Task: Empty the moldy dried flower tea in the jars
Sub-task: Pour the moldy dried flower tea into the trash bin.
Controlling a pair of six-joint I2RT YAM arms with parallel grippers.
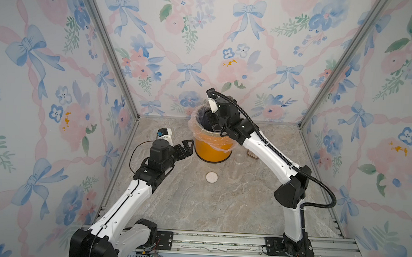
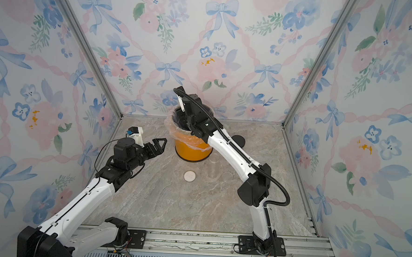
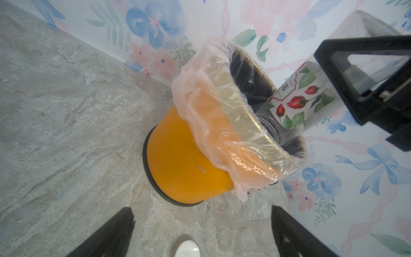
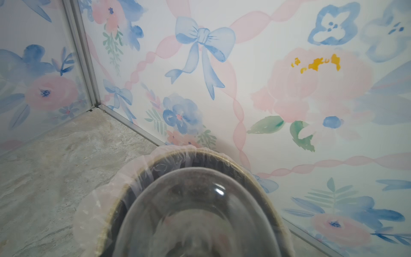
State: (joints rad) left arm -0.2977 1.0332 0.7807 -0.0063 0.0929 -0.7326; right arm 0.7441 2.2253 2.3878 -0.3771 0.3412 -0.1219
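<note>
My right gripper [image 1: 214, 123] [image 2: 186, 121] is shut on the round labelled jar [image 3: 295, 104]. The jar hangs tilted mouth-down inside the orange bin [image 1: 212, 150] [image 2: 191, 149] [image 3: 184, 160], and its clear base [image 4: 198, 213] fills the right wrist view. No moldy dried flower tea can be made out in it. My left gripper [image 1: 186, 147] [image 2: 159, 144] [image 3: 201, 224] stands open left of the bin with nothing between its fingers. A tall slim clear jar [image 1: 237, 164] [image 2: 213, 167] [image 3: 242, 237] stands lidless right of the bin.
A white lid [image 1: 211, 177] [image 2: 189, 176] [image 3: 186, 249] lies in front of the bin. A translucent lid [image 1: 249, 176] [image 2: 227, 175] and a black lid [image 2: 239, 141] lie to its right. A small brownish thing [image 1: 252, 154] sits partly hidden behind my right forearm. Walls close in on three sides.
</note>
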